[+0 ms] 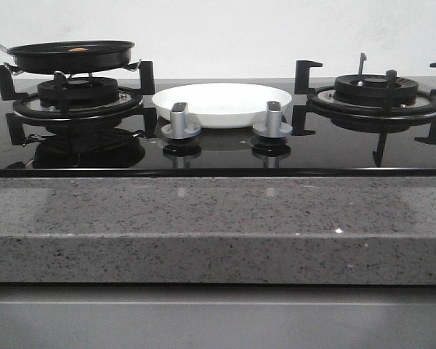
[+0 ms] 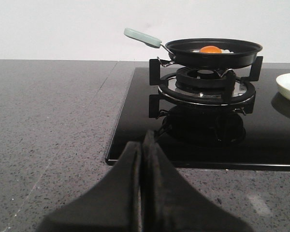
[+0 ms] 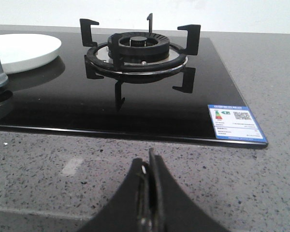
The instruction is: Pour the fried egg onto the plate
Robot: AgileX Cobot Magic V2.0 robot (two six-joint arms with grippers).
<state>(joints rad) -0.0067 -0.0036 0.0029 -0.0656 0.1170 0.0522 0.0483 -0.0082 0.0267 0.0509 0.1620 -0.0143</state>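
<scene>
Fried egg [image 2: 211, 49] in pan [image 2: 213, 52] on left burner; plate [image 1: 222, 103] mid-hob; both claws [image 2: 141, 159] [image 3: 150, 176] pressed together, holding nothing.

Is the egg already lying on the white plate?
No, the fried egg sits in the black pan on the burner, and the plate holds nothing.

The fried egg [image 2: 211, 49], orange yolk up, lies in the pan; the empty white plate [image 1: 222, 102] sits between the burners.

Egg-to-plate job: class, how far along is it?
Nothing is done: the egg lies in the pan on the left burner, and the plate is bare. Both grippers, left and right, are shut and hold nothing. Grasping, lifting and pouring remain.
</scene>
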